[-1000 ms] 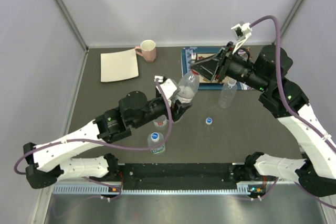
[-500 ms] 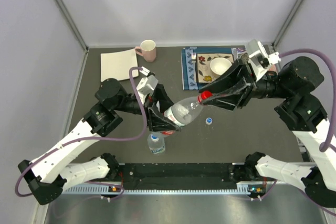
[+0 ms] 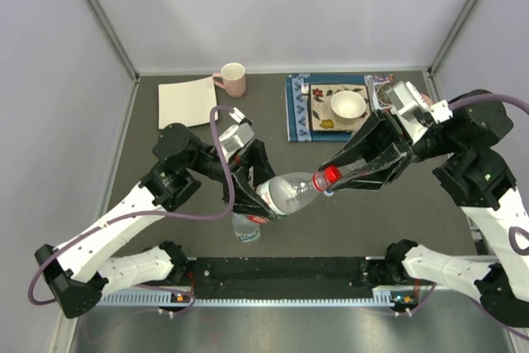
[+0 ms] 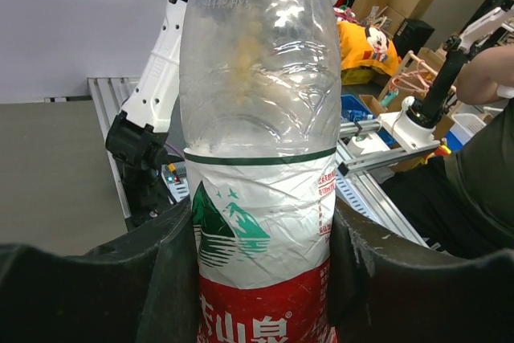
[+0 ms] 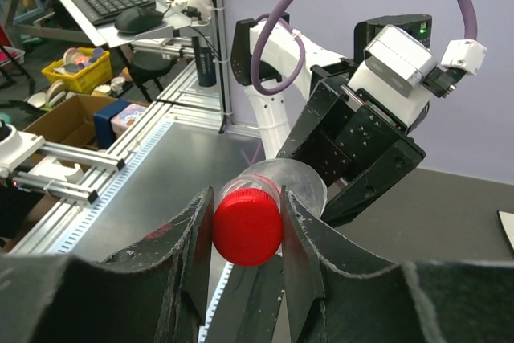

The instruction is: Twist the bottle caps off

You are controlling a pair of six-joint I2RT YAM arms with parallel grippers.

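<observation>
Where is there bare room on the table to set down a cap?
Best: the bare table near right, between the held bottle, the right arm and the front rail. A narrower strip lies between the pink mug and the placemat. The centre is crowded: left gripper and right gripper grip that bottle and its red cap, above a standing bottle.

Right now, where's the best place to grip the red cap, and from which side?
Grip the cap by its round side wall, pinching across its width, coming end-on from the right. The left gripper holds the bottle tilted, cap pointing at the right gripper, which flanks it that way.
</observation>
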